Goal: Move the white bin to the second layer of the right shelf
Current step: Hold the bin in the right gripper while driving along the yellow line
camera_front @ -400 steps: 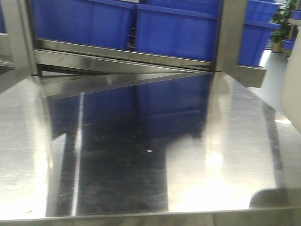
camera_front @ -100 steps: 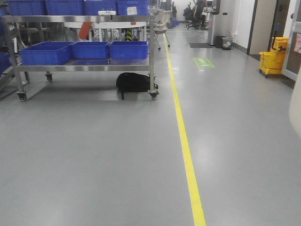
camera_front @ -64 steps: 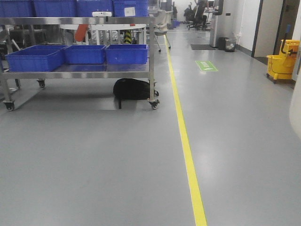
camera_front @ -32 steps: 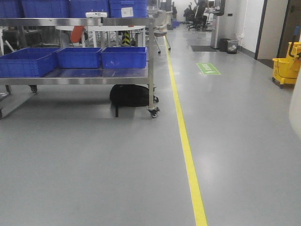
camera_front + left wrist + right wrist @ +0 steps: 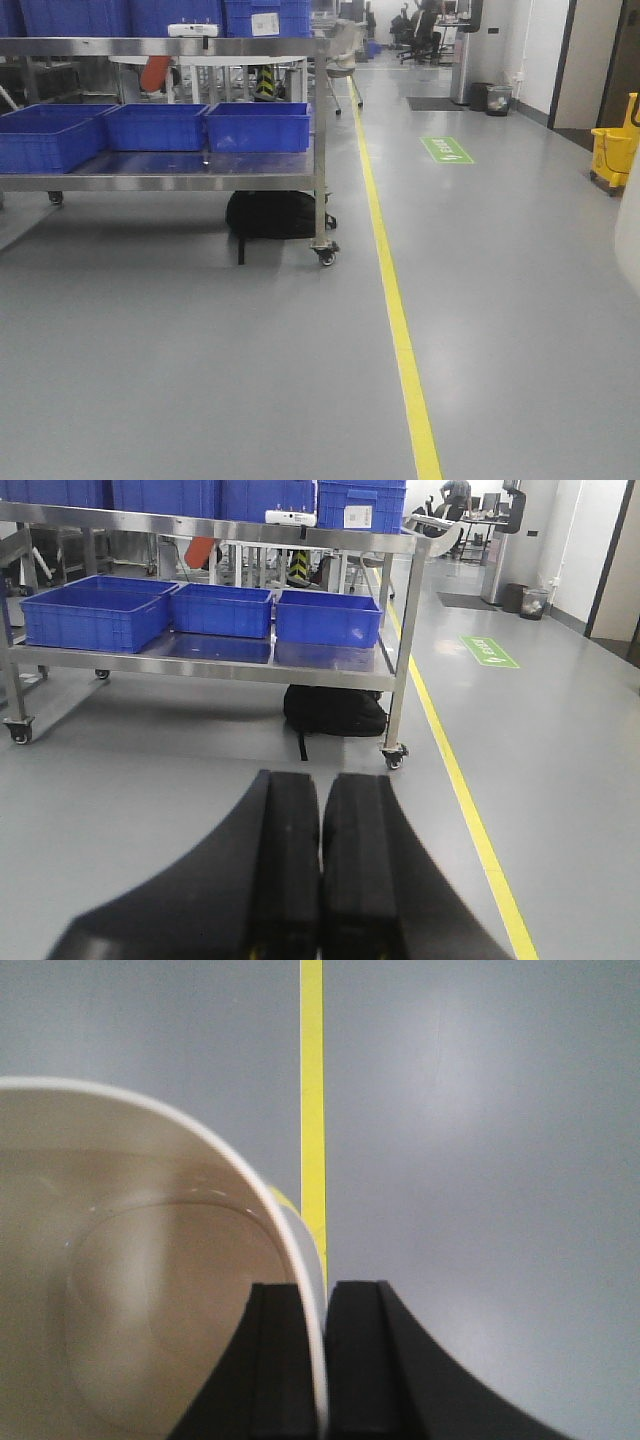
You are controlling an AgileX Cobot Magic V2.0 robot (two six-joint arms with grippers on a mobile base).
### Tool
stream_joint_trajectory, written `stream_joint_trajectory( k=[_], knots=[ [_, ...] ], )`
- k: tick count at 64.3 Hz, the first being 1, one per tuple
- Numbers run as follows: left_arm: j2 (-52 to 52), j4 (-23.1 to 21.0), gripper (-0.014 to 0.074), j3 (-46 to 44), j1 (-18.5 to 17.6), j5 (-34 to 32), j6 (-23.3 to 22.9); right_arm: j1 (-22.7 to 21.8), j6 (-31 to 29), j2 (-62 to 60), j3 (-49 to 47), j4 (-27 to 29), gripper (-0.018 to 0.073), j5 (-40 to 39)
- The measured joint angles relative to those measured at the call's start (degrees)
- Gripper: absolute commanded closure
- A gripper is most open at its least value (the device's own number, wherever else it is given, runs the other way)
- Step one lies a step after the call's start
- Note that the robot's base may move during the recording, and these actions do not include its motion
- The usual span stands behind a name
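In the right wrist view the white bin [image 5: 150, 1290] fills the lower left, a cream glossy tub seen from above its rim. My right gripper [image 5: 325, 1295] is shut on the bin's wall, one finger inside and one outside, and holds it above grey floor. In the front view a pale sliver of the white bin [image 5: 632, 230] shows at the right edge. My left gripper [image 5: 320, 790] is shut, its black fingers pressed together with nothing between them. The steel cart's lower layer is in view.
A wheeled steel cart [image 5: 200, 182] stands ahead on the left, carrying blue crates [image 5: 258, 125], with a black bag [image 5: 270, 213] under it. A yellow floor line [image 5: 395, 300] runs ahead. A yellow mop bucket [image 5: 615, 150] stands far right, a green floor sign [image 5: 447, 149] beyond.
The front view has left the mirror-like steel tabletop and now looks over open floor. The cart has grown nearer and lower in frame. The mop bucket has slid toward the right edge.
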Motion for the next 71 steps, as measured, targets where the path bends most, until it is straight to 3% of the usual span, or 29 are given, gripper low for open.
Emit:
stream_joint_trajectory(
  k=[71],
  knots=[
    [0.0, 0.0, 0.0512, 0.0, 0.0, 0.0, 0.0, 0.0, 0.0, 0.0, 0.0, 0.0, 0.0494, 1.3]
  ],
)
